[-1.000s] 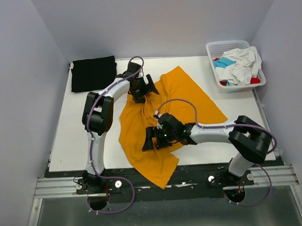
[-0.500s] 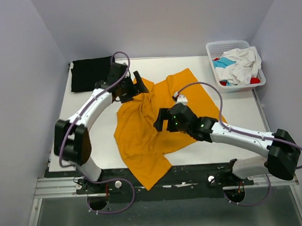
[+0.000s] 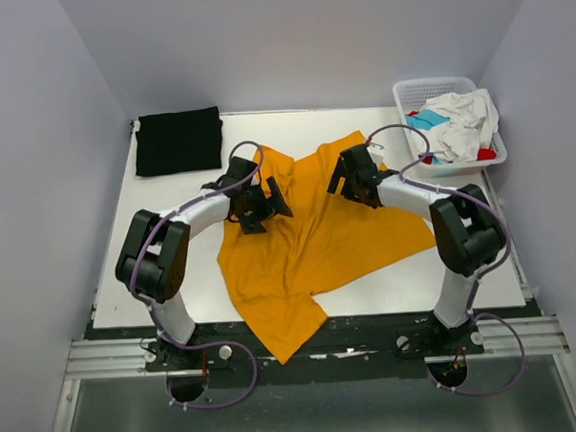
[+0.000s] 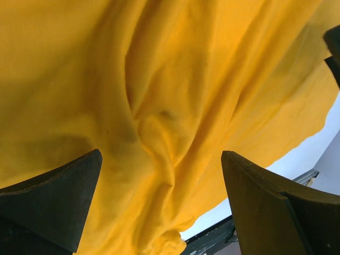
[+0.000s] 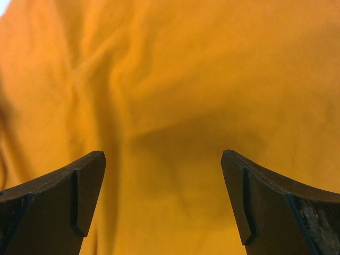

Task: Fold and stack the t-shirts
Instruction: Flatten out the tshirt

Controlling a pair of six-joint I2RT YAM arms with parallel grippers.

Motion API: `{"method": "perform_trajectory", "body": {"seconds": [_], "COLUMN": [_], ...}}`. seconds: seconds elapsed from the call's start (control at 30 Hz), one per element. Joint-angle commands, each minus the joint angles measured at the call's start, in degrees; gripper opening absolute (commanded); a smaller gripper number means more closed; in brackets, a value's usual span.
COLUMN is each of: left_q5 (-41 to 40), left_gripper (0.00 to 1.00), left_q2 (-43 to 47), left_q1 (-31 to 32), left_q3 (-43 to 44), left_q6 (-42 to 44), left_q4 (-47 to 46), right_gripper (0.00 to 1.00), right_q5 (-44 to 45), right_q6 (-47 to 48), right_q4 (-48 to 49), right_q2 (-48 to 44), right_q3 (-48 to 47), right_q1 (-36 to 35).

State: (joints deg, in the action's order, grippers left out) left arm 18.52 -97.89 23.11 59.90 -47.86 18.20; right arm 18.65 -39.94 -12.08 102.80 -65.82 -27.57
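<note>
Left gripper [image 3: 266, 202] wide, empty | right gripper [image 3: 349, 171] wide, empty | orange shirt [image 3: 318, 239] rumpled at centre, unfolded | black shirt [image 3: 178, 140] folded, 11 o'clock | other shirts [image 3: 460, 113] in basket [image 3: 433, 81], 1 o'clock, not yet done

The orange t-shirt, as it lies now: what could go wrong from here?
1. A corner of the orange t-shirt hangs over the near edge of the table; a pull toward the arms may slide it off.
2. Under the open left gripper the cloth is bunched in folds, so a grasp may catch several layers.
</note>
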Motion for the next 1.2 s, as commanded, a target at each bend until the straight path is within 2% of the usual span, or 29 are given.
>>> {"method": "perform_trajectory", "body": {"seconds": [0.0, 0.17, 0.33, 0.57, 0.7, 0.87, 1.07, 1.17], "left_q5": [-0.79, 2.68, 6.44, 6.99, 7.87, 7.62, 10.16, 8.99], "left_gripper": [0.99, 0.99, 0.99, 0.99, 0.99, 0.99, 0.99, 0.99], "left_q2": [-5.50, -14.09, -20.63, -28.82, -31.06, -30.63, -25.10, -23.69], "left_q1": [-0.91, -3.67, -6.20, -7.46, -7.99, -8.58, -10.71, -11.70], "left_q3": [7.80, 15.95, 23.64, 38.92, 44.11, 43.59, 31.71, 30.42], "left_q6": [0.52, 0.56, 0.58, 4.08, 4.60, 3.85, -0.19, -0.15], "left_q4": [2.29, 6.67, 9.58, 19.87, 23.96, 23.04, 15.11, 14.59], "right_gripper": [0.98, 0.97, 0.98, 1.00, 1.00, 1.00, 1.00, 1.00], "right_q5": [-2.71, -4.57, -4.68, -10.21, -8.56, -3.08, 1.35, 0.49], "right_q6": [0.73, -1.67, -4.88, -10.96, -10.76, -12.95, -10.10, -8.51], "right_q4": [0.09, 3.20, 3.26, 3.58, 2.95, -1.25, -1.62, 0.71], "right_q2": [6.09, 4.26, -3.96, -17.26, -19.89, -22.25, -22.23, -17.95], "right_q3": [-3.06, 3.54, 14.21, 28.41, 28.90, 29.77, 29.65, 26.77], "right_q1": [2.81, 5.42, 5.78, 5.75, 5.80, 5.80, 6.49, 6.93]}}
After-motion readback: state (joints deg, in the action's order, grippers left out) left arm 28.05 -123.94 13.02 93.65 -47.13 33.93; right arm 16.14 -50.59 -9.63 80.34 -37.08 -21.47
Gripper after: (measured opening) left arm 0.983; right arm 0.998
